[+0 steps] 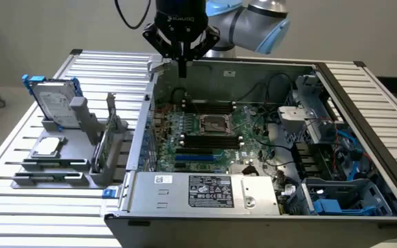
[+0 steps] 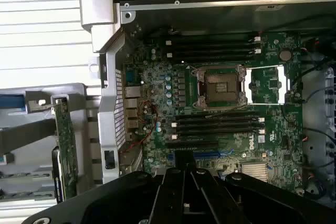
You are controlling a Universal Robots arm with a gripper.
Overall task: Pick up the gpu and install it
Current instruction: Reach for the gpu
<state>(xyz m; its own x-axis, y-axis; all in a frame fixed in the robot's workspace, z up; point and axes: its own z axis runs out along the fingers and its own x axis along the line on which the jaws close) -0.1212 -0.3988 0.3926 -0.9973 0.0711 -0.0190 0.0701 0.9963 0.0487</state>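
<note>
Hovering high over the motherboard in the open computer case [image 1: 205, 192], by the slots below the processor socket, the gripper [image 1: 182, 71] points straight down with its fingers pinched together and nothing between them, so it is empty. The gpu [image 1: 99, 150] is not picked up yet. It stands on edge in the grey rack [image 1: 81, 135] just outside the case wall, on the exterior view's left, with its green board showing edge-on. The wrist view shows the same: the gpu [image 2: 66, 140] is upright in the rack beside the case's rear panel, and the gripper [image 2: 184, 174] sits over the motherboard [image 2: 210, 108], not over the card. The hard drive [image 1: 52, 99] in its blue frame stands further out on the same rack, untouched. The long slots [image 2: 191, 143] below the processor socket [image 2: 223, 85] look vacant, with no card seated anywhere on the board. Judging from this, no part of the task is done: grasp, lift, carry over and seating all remain. The gripper is well apart from the card.
</note>
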